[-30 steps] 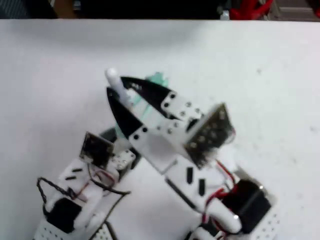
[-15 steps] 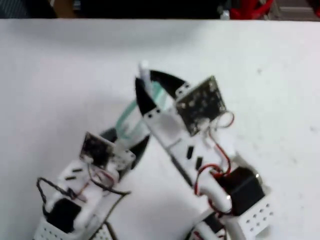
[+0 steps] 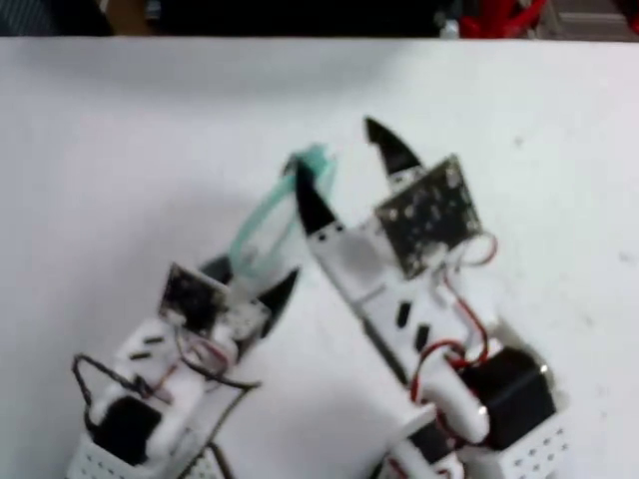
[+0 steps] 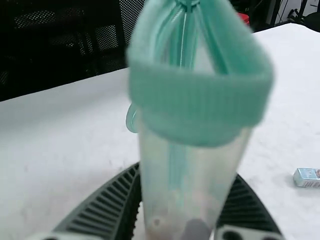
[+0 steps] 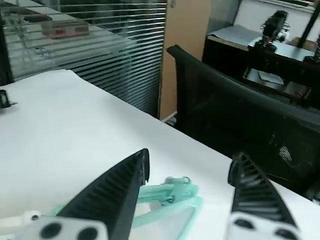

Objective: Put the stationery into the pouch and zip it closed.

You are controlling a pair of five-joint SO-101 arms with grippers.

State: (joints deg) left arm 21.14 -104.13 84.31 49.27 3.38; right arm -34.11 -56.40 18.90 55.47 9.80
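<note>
The pouch (image 3: pixel 262 228) is a translucent sleeve with teal trim, lying slanted on the white table (image 3: pixel 120 150). My left gripper (image 3: pixel 250 271) is shut on its near end. In the left wrist view the pouch (image 4: pixel 195 150) stands up between the ribbed fingers (image 4: pixel 105 212) of the left gripper (image 4: pixel 182 200), and a dark item shows dimly at its bottom. My right gripper (image 3: pixel 339 160) hangs open over the pouch's far, zipper end, with nothing between its jaws. In the right wrist view the right gripper (image 5: pixel 192 156) is spread above the teal zipper end (image 5: pixel 170 192).
A small pale blue and white box (image 4: pixel 306 177), like an eraser, lies on the table beside the pouch. The table's far edge (image 3: pixel 319 40) borders a dark room with chairs. Bare table lies to the left and at the far right.
The right gripper swung right and away from the left arm, and its jaws opened wider. The white stick-like item it held a second ago is out of its jaws. The left arm stayed put.
</note>
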